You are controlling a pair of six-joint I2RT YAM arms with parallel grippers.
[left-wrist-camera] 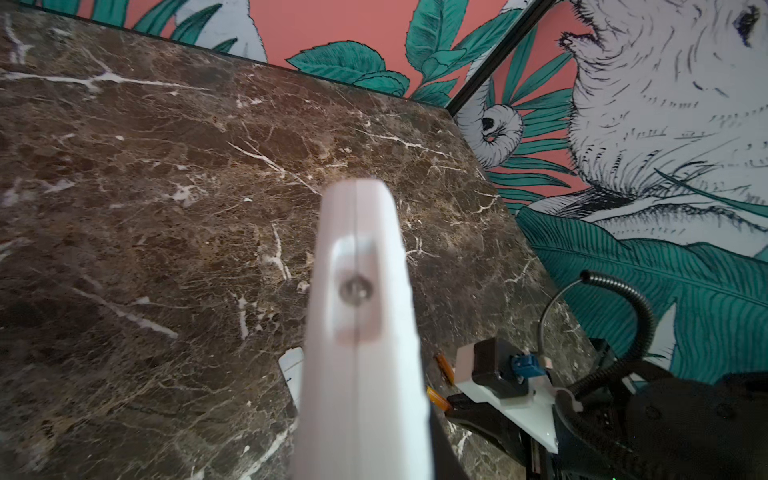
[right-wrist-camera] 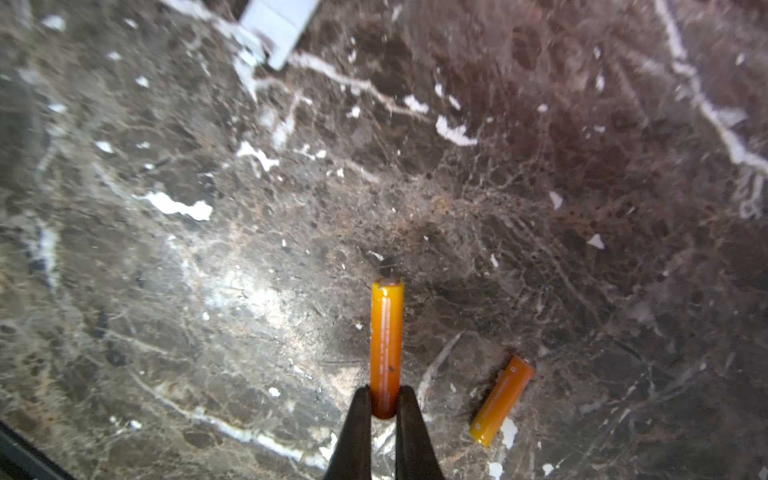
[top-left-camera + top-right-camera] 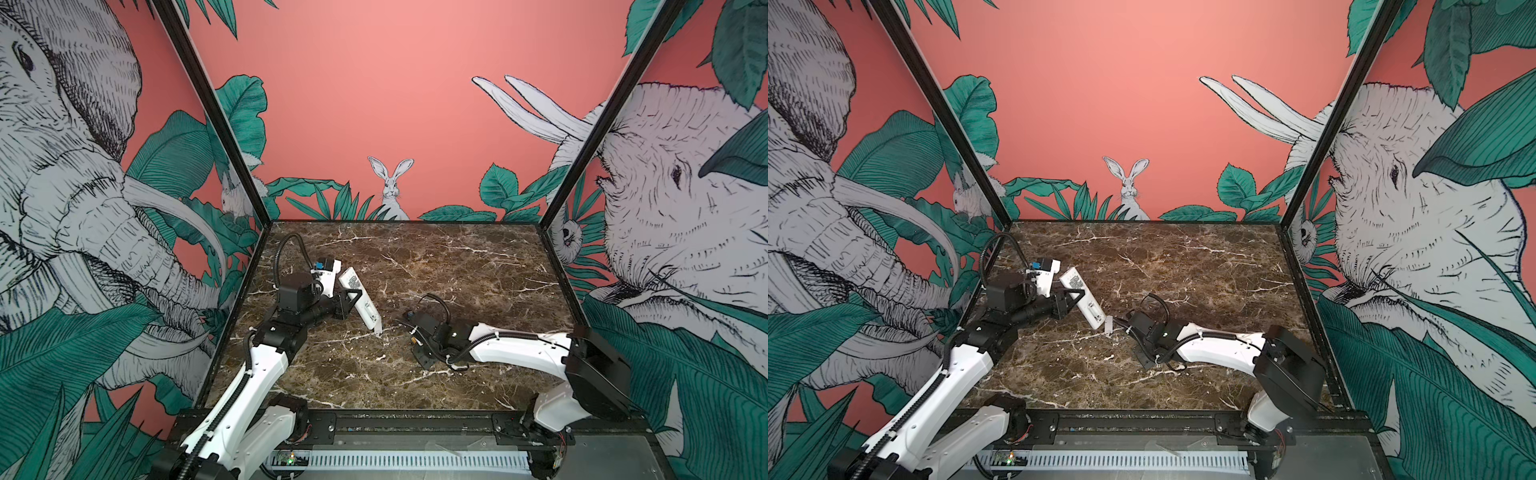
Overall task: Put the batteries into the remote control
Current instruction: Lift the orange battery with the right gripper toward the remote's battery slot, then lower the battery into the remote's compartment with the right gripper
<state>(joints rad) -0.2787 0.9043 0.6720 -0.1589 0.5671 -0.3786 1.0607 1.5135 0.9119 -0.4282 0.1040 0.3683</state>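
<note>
Both top views look down from above the near edge across the whole table [image 3: 457,266] to the far wall. The left wrist camera faces the far right corner, close behind the remote control [image 1: 361,374]. The right wrist camera hangs low over the table. Both wrist views share the batteries [image 2: 386,345].

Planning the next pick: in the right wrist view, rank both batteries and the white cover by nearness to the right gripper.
1. Held battery, in jaws of the right gripper.
2. Loose battery, lying alongside.
3. White cover, far ahead.
</note>
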